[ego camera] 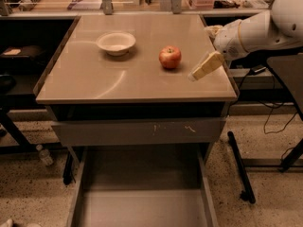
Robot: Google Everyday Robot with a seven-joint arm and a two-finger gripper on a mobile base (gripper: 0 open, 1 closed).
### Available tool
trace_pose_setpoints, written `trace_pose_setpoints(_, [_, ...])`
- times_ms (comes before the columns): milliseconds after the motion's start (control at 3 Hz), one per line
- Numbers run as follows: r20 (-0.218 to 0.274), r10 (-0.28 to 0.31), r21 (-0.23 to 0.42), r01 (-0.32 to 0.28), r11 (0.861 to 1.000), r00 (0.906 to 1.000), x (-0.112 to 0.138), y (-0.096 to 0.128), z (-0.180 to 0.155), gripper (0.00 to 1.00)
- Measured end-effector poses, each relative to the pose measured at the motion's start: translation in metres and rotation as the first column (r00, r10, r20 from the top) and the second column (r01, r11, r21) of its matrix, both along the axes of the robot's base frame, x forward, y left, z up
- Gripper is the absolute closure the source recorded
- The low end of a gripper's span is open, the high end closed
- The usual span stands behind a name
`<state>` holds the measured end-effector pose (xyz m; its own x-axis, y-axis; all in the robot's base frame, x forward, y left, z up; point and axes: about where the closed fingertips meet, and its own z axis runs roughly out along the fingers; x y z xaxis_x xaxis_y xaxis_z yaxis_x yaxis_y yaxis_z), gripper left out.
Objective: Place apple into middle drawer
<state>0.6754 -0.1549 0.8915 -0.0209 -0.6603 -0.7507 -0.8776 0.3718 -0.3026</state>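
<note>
The small red apple (170, 57) sits upright on the tan tabletop (118, 82), right of centre. My gripper (200, 72), with pale yellow tips, hangs low over the table's right side, a short way right of the apple and apart from it. It holds nothing. The white arm reaches in from the upper right. The middle drawer (142, 207), wide, shallow and grey, is pulled out below the table's front, and its flat floor is bare.
A white bowl (116, 42) stands on the table left of the apple. A shut grey drawer front with pale scratches (137, 131) sits just under the tabletop. A black stand leg (240, 167) is on the floor at the right, and a dark shelf unit (19, 65) at the left.
</note>
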Motion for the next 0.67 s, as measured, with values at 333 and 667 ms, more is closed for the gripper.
trace_pose_setpoints(333, [-0.056, 0.020, 0.098, -0.015, 0.995, 0.9982, 0.021, 0.014, -0.012, 0.00])
trace_pose_setpoints(667, [-0.112, 0.057, 0.156, -0.039, 0.987, 0.9921, 0.034, 0.031, -0.023, 0.00])
